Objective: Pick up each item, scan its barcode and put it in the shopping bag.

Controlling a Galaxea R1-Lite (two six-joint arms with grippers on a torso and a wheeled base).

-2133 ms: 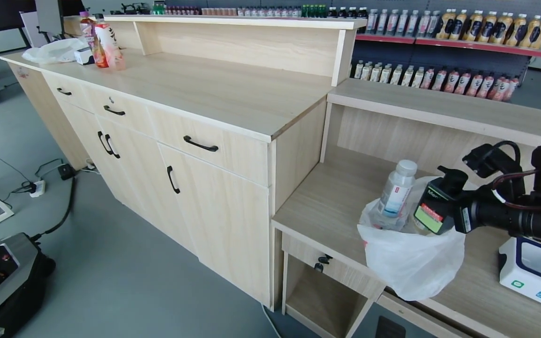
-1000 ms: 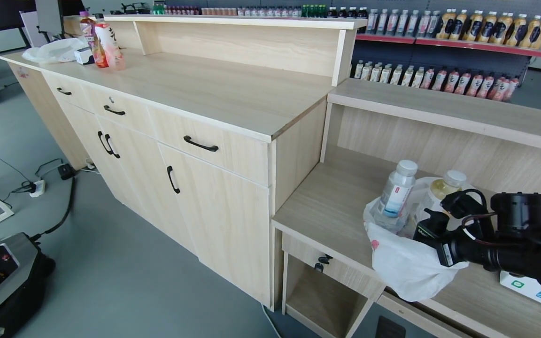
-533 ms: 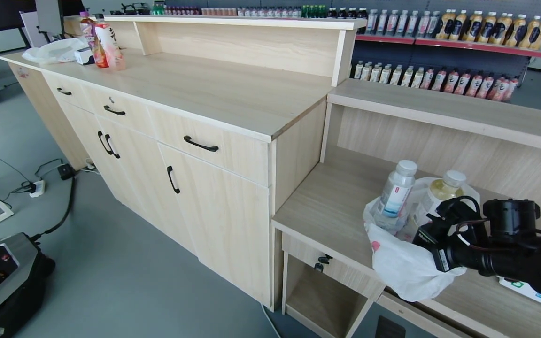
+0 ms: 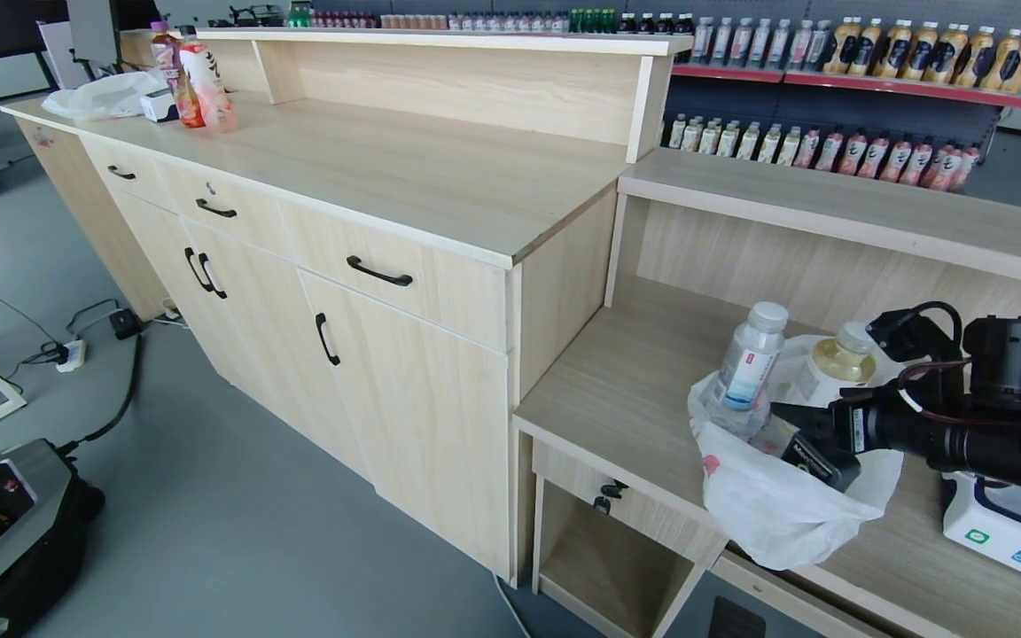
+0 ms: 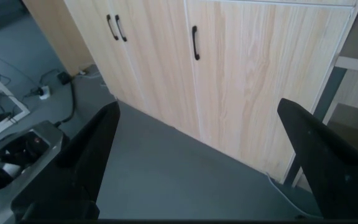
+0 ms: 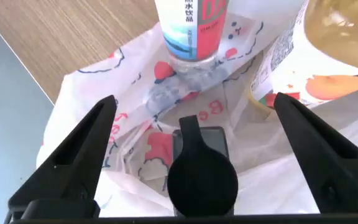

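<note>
Shopping bag (image 4: 776, 518) w/ clear bottle (image 4: 745, 368), yellow bottle (image 4: 832, 367), scanner (image 4: 1002, 532) beside

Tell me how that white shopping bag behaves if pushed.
Probably floppy: the shopping bag is thin, wrinkled film slumped on the counter. A push would likely crumple it, though the water bottle standing inside may anchor it.

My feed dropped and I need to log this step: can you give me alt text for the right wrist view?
The right hand hangs open over the white shopping bag, with a black-capped dark bottle sitting inside below it. A clear water bottle and a yellow drink bottle are in the bag too.
</note>
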